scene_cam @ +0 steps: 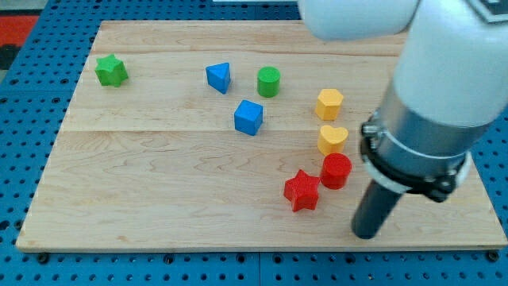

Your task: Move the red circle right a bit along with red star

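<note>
- The arm is hanging over the view's right side of the wooden board (159, 206), its dark rod reaching down so that the tip (365, 235) is resting near the board's bottom edge.
- There is no claw on this arm to be open, closed or gripping; it is ending in a plain rod, and nothing is being held.
- The red circle (336, 170) is sitting just to the upper left of the tip, a little apart from it, with the red star (302, 191) touching or nearly touching it on its lower-left side.
- Just above the red circle a yellow heart (332, 139) is lying close by, and a yellow hexagon (329, 104) is sitting above that.
- Farther toward the view's left, a blue cube (248, 117), a green cylinder (269, 82), a blue triangular block (219, 77) and a green star (111, 71) are standing well clear of the action.
- To my eye the arm is in the approach step: the tip is sitting on the right of the red pair, which is the wrong side for pushing them rightward.
- The next move seems to be calling for a swing round below the pair to the star's left flank, then a short push rightward so the star is carrying the circle along.
- The push will need to be running level, or the circle is likely to be nudging the yellow heart above it.
</note>
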Available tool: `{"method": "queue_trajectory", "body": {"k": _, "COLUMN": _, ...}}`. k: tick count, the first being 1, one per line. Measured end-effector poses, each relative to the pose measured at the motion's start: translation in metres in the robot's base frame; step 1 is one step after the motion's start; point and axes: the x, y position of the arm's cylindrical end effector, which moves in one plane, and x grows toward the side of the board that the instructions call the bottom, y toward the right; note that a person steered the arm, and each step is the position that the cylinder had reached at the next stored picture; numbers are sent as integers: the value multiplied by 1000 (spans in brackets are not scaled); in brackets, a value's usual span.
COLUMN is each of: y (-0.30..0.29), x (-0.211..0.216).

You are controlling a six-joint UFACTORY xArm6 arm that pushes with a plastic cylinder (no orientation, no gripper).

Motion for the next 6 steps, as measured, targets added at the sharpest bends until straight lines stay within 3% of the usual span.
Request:
{"method": "queue_trajectory", "body": {"k": 1, "y": -58, "x": -24}}
{"method": "queue_trajectory", "body": {"k": 3, "y": -92, "x": -63}}
{"method": "queue_trajectory", "body": {"k": 4, "y": -18, "x": -25}}
{"method": "queue_trajectory", "body": {"k": 5, "y": 42, "x": -38}}
{"method": "queue_trajectory", "body": {"k": 6, "y": 39, "x": -58}}
